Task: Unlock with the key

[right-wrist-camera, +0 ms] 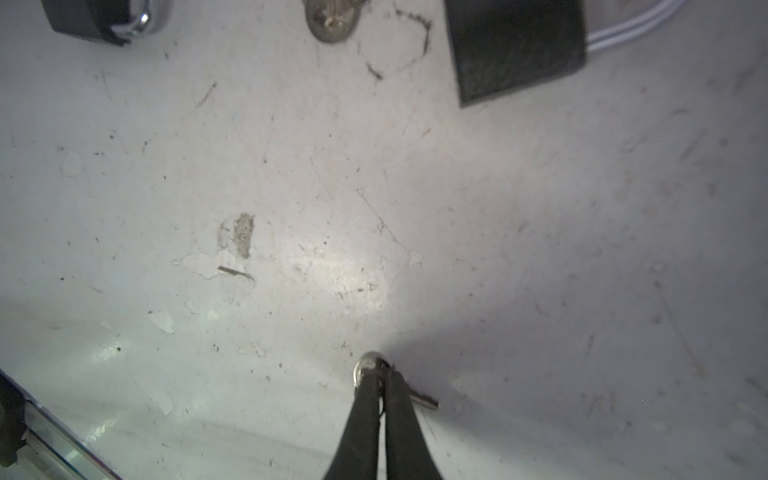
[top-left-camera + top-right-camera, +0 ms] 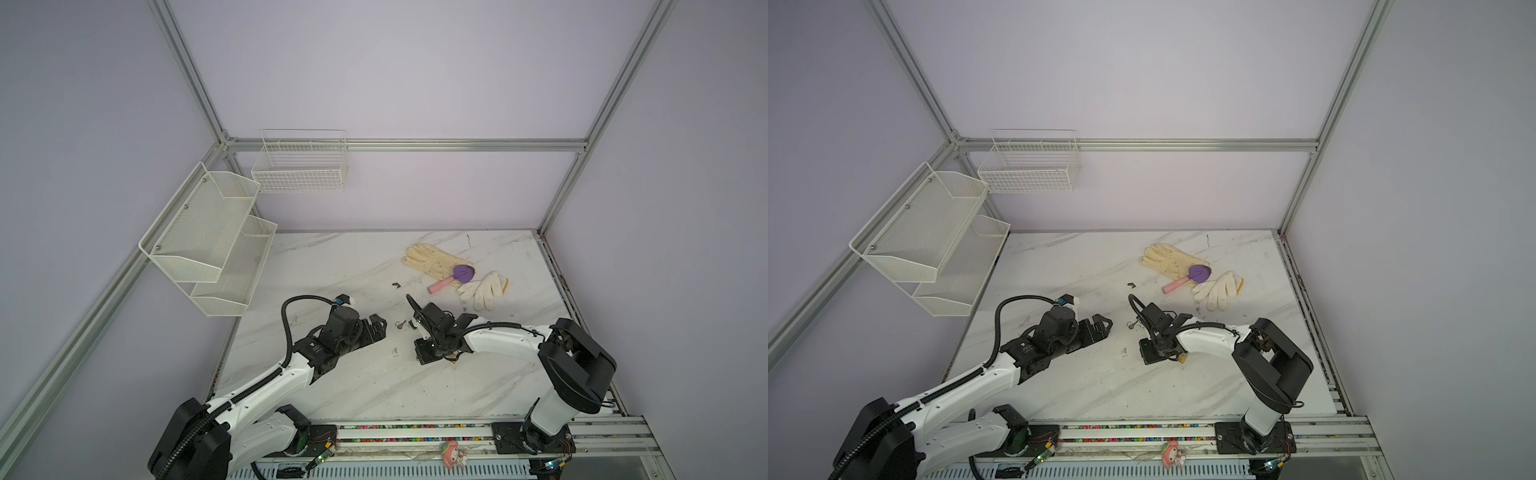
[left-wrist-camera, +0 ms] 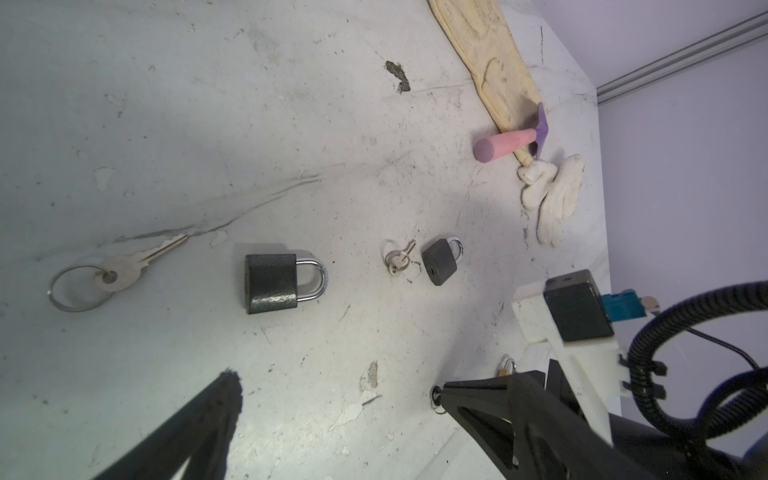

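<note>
My right gripper point(image 1: 380, 374) is shut on a small silver key point(image 1: 368, 365) down at the tabletop; the blade point(image 1: 424, 401) sticks out sideways. In the left wrist view that key point(image 3: 436, 400) shows at the right gripper's tip. A large dark padlock point(image 3: 272, 282), a small dark padlock point(image 3: 440, 262), a small key on a ring point(image 3: 398, 262) and a large key on a ring point(image 3: 112, 274) lie on the table. My left gripper point(image 2: 380, 326) hovers open and empty beside them, left of the right gripper point(image 2: 428, 352).
A small brass padlock point(image 3: 507, 368) lies by the right wrist. Two gloves point(image 2: 436, 259) point(image 2: 484, 289) and a purple trowel with a pink handle point(image 2: 453, 278) lie at the back right. White wire shelves point(image 2: 208, 245) and a wire basket point(image 2: 301, 166) hang on the left.
</note>
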Available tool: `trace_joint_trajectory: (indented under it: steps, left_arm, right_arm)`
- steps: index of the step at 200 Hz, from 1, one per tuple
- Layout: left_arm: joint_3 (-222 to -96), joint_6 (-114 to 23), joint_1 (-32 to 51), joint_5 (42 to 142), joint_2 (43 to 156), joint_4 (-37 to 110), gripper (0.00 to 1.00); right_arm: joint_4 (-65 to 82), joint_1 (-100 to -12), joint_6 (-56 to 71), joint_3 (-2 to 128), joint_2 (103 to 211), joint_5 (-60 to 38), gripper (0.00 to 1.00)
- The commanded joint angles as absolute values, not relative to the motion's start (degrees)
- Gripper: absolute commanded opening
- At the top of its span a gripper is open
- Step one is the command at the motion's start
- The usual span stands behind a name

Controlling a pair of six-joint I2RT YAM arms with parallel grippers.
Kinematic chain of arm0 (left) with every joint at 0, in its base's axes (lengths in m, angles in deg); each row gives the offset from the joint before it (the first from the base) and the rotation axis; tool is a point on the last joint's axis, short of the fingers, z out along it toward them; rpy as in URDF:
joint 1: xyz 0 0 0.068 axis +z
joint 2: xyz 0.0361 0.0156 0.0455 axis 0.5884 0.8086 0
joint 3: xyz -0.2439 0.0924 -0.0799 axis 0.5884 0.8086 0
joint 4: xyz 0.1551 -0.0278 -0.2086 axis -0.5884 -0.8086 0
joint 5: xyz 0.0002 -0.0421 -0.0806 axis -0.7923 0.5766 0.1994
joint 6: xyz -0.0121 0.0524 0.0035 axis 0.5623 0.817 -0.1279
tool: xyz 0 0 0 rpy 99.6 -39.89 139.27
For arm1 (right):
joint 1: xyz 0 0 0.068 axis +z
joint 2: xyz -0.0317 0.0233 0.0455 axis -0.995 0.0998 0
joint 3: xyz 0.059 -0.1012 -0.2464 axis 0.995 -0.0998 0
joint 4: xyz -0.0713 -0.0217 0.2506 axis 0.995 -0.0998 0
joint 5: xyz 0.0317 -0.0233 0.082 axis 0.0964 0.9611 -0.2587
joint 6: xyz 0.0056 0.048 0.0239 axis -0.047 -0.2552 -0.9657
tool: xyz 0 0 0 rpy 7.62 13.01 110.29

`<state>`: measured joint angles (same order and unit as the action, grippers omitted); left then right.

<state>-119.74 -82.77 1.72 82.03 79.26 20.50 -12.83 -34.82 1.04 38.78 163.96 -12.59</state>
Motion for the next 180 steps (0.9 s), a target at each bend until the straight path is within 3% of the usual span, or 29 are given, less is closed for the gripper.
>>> trace_joint_trajectory:
  steps: [1,84,129,180]
  left_arm:
    - [-123.91,-83.62,1.38,81.70,77.64,21.78,1.00]
    - [-123.25,-88.37,1.40,84.17,74.28,20.45,1.00]
    - [-124.47,-80.32,1.34,82.77,71.93,16.15,0.99]
    - [-124.13,-67.44,1.33,81.85,69.57,19.62,0.83]
  right_arm:
    - [-13.46,-34.42,-0.09,40.10,164.85,-11.68,0.03]
    - [-12.89,-34.42,0.26,40.75,160.66,-9.13,0.00]
    - [-11.92,-34.36,-0.85,42.02,157.26,-10.78,0.00]
    - [-12.80,-34.52,-4.19,46.03,156.13,-12.32,0.00]
